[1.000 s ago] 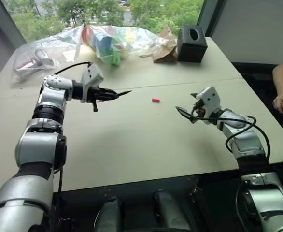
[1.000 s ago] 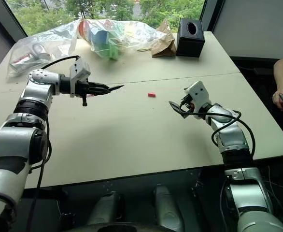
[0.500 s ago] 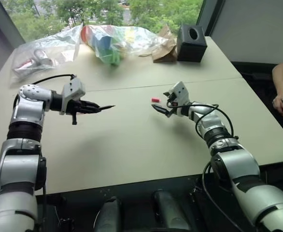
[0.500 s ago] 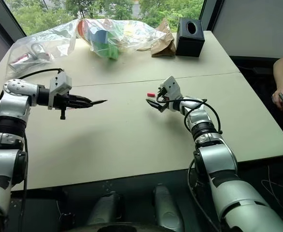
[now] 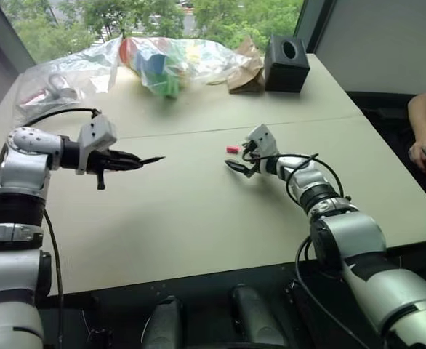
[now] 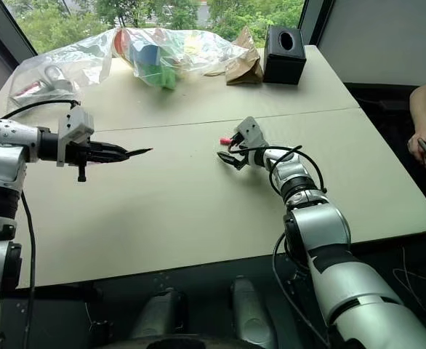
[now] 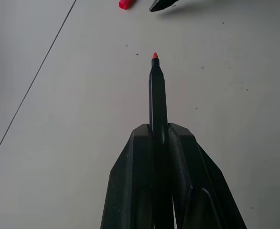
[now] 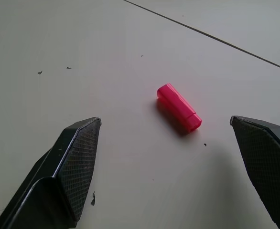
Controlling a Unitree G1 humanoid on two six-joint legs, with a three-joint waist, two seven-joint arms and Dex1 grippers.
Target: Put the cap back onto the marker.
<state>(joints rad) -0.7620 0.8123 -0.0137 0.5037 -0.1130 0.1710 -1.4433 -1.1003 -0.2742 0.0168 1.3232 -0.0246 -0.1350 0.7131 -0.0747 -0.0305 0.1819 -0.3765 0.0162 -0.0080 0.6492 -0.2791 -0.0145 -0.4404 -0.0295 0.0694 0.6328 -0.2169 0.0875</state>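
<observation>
The cap (image 8: 179, 108), a small red-pink cylinder, lies on its side on the beige table (image 5: 198, 218), near the seam in the middle (image 5: 232, 149). My right gripper (image 5: 238, 161) hovers low just before it, open wide, with the cap lying ahead between its two fingers (image 8: 78, 157) and touching neither. On the left, my left gripper (image 5: 129, 161) is shut on the marker (image 7: 157, 90), a slim black stick held roughly level. Its bare red tip (image 7: 155, 56) points toward the cap (image 7: 125, 4).
Clear plastic bags (image 5: 162, 62) of colourful items, a brown paper bag (image 5: 246, 76) and a black box (image 5: 287, 64) stand along the far edge. A person's hand (image 5: 424, 153) holding a phone rests past the right edge.
My right gripper has moved left and forward until its open fingers flank the cap. The left arm has drawn back to the left with the marker.
</observation>
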